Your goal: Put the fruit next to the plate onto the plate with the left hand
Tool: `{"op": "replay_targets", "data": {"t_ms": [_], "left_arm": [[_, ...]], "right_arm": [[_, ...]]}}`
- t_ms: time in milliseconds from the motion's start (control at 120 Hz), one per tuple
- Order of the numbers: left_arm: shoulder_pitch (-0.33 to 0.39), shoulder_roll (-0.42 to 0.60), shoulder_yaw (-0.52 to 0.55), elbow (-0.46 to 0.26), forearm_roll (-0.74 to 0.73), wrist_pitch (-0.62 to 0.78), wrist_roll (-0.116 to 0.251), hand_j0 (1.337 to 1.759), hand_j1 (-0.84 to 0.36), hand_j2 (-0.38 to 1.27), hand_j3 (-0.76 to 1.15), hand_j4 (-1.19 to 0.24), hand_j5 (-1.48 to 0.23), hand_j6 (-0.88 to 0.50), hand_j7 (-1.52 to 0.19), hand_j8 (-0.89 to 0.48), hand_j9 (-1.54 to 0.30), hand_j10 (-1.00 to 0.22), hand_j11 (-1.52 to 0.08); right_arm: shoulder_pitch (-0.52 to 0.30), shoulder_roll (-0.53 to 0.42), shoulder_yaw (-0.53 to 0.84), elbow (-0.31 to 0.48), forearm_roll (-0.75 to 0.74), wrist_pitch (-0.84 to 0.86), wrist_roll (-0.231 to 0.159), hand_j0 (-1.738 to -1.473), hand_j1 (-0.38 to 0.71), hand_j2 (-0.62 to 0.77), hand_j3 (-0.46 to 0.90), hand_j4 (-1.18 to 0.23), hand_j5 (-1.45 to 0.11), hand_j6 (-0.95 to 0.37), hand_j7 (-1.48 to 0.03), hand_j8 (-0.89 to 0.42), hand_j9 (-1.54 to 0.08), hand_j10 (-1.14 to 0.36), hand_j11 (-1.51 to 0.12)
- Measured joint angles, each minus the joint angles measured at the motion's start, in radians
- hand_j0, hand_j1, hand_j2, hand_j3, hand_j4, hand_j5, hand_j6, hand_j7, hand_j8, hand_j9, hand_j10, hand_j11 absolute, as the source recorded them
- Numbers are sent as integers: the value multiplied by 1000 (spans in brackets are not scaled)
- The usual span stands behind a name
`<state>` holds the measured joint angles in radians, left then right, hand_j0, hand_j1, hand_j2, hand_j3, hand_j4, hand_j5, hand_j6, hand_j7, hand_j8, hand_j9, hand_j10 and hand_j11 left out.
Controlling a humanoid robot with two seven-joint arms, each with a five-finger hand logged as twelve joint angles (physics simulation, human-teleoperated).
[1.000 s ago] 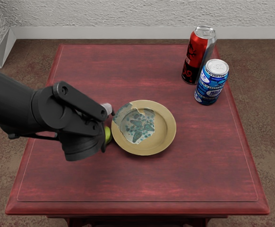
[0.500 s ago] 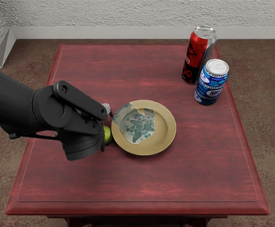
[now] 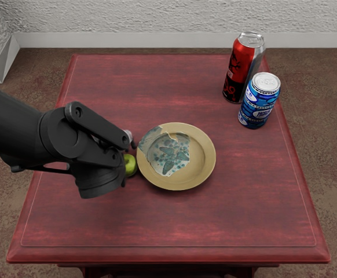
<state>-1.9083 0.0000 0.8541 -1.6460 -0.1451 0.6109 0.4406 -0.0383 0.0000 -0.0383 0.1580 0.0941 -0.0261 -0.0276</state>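
I see a dark red wooden table [image 3: 174, 81] standing on brown carpet in front of a pale wall. The left arm [image 3: 12, 130] comes in from the left edge, black and bulky, and reaches across the table's left half. Its left hand [image 3: 96, 162] sits low over the tabletop, just left of the plate. The tan plate [image 3: 208, 156] lies near the table's middle, with a blue-green pattern at its centre and nothing on it. A red can [image 3: 244, 65] stands upright at the far right of the table, and a blue can [image 3: 259, 99] stands upright just in front of it. The small green fruit [image 3: 131, 164] is on the table against the plate's left rim, partly covered by the hand. I cannot tell from here whether the hand is clamped on it or loose.
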Motion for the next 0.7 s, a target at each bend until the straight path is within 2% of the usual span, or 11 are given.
{"op": "replay_targets", "data": {"t_ms": [175, 492, 700], "left_arm": [[3, 0, 1, 3, -2, 0, 1, 1658, -50, 67, 0, -333, -432, -333, -432, -333, -432, -333, -432], [3, 0, 8, 15, -4, 0, 1, 1658, -183, 89, 0, -444, -577, -444, -577, -444, -577, -444, -577], [35, 0, 11, 27, 1, 0, 5, 1658, -218, 95, 0, -472, -614, -473, -614, -473, -614, -473, -614]], "right_arm": [[0, 0, 0, 0, 0, 0, 0, -1658, -310, -7, 0, -33, -43, -33, -43, -33, -43, -33, -43], [0, 0, 0, 0, 0, 0, 0, -1658, -310, -7, 0, -33, -43, -33, -43, -33, -43, -33, -43], [0, 0, 0, 0, 0, 0, 0, -1658, -310, -7, 0, -33, -43, -33, -43, -33, -43, -33, -43]]}}
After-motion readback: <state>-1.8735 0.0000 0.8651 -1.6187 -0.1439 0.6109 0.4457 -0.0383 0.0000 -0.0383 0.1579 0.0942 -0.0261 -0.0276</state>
